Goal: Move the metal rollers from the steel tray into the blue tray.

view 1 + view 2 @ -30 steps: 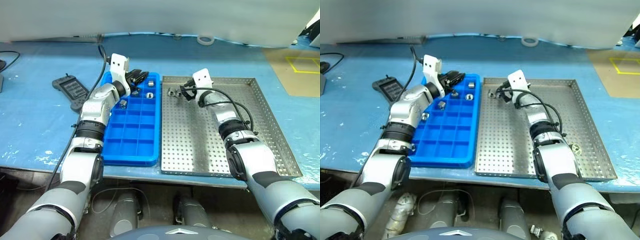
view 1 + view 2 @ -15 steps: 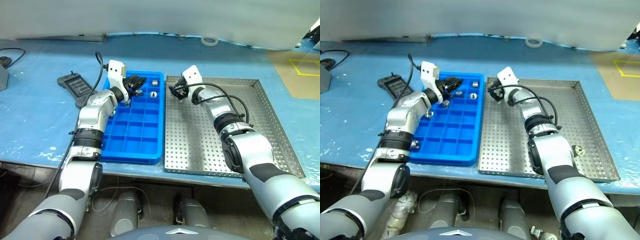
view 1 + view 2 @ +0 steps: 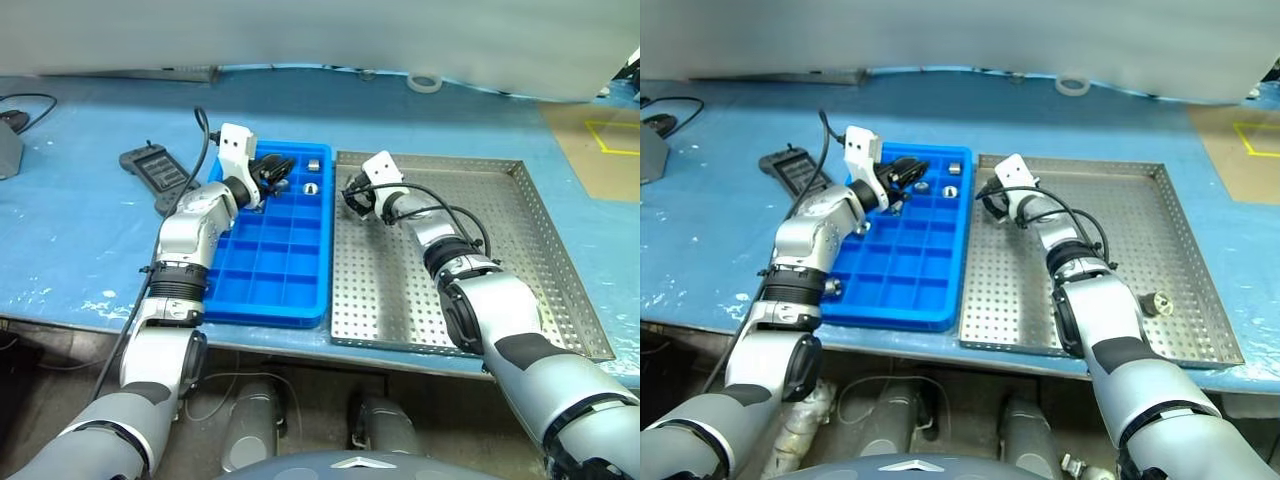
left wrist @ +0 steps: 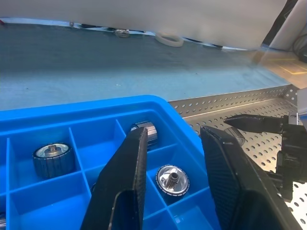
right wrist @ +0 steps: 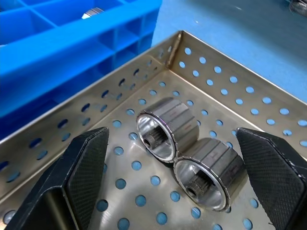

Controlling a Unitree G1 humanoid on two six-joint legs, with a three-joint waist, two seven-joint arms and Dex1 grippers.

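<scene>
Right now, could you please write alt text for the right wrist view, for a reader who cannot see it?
Two metal rollers lie side by side, touching, on the perforated floor of the steel tray near its corner. The right tool is open, its black fingers either side of the pair. The blue tray sits just beyond the steel rim.

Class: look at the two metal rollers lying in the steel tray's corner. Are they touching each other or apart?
Touching. The right wrist view shows one roller pressed against the other roller, with no gap between them.

two touching metal rollers point(image 5: 187, 153) on the steel tray point(image 5: 268, 100) between wide-open right gripper point(image 5: 184, 177) fingers point(image 5: 84, 165)
</scene>
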